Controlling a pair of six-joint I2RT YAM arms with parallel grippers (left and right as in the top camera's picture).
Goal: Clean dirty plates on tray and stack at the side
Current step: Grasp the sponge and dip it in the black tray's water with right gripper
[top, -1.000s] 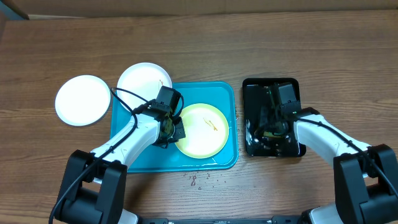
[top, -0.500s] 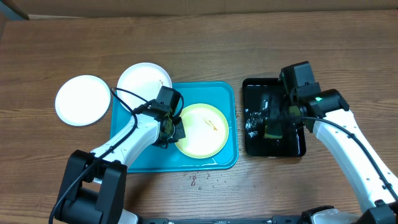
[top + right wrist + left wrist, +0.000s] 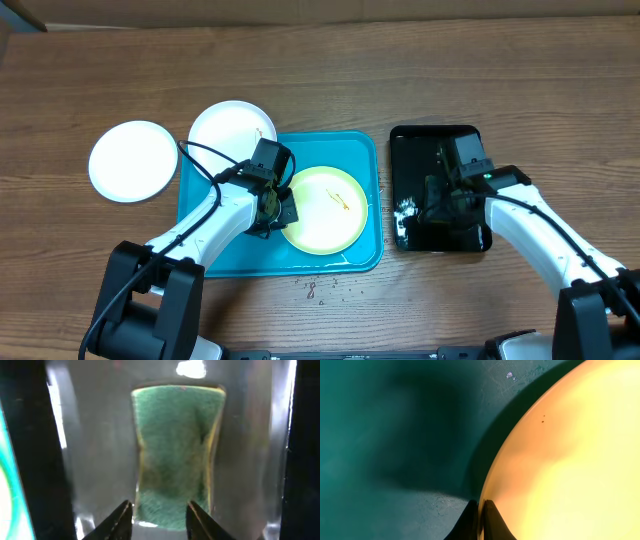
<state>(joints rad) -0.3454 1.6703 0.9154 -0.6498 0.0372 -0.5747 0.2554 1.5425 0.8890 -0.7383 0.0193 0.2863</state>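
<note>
Green plate lies in tray, right half. Its right edge is close to the tray's right rim, with bare floor to its left and far side. White plate overlaps the tray's far-left corner, partly over the rim. Second white plate on table, left of tray, apart from the other. Black tray just right of tray, thin gap between.

Left claw: nearly closed, pinching the green plate's left rim between its fingertips. Right claw: part open, poised at the near end of a sponge, which lies in the black tray.

Overhead hides both claw tips under the wrists. Left wrist shows a broad dark shadow on the tray beside the plate's rim. Right wrist shows the sponge green with yellow edges, narrowed at the waist, on a glossy floor.
</note>
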